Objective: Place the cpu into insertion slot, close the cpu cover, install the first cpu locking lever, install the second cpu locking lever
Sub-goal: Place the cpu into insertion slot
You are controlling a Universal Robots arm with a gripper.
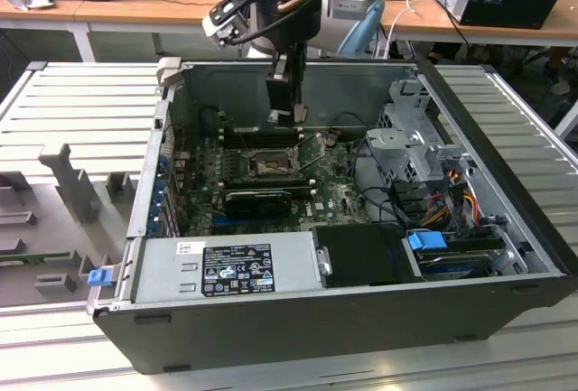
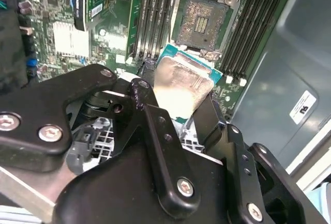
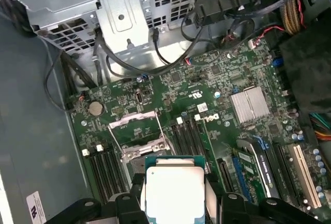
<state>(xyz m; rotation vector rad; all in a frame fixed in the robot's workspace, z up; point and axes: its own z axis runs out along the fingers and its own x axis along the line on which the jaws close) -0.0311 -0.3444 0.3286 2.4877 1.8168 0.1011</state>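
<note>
One step of four is in hand: placing. The gripper (image 1: 285,116), fingers clamped on the edges of the cpu (image 2: 181,84), hangs above and near the bare insertion slot (image 2: 201,23), not touching it. Seating likely calls for squaring chip to socket.

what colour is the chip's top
Pale silver, with a green edge; the chip shows clearest in the first wrist view.
</note>
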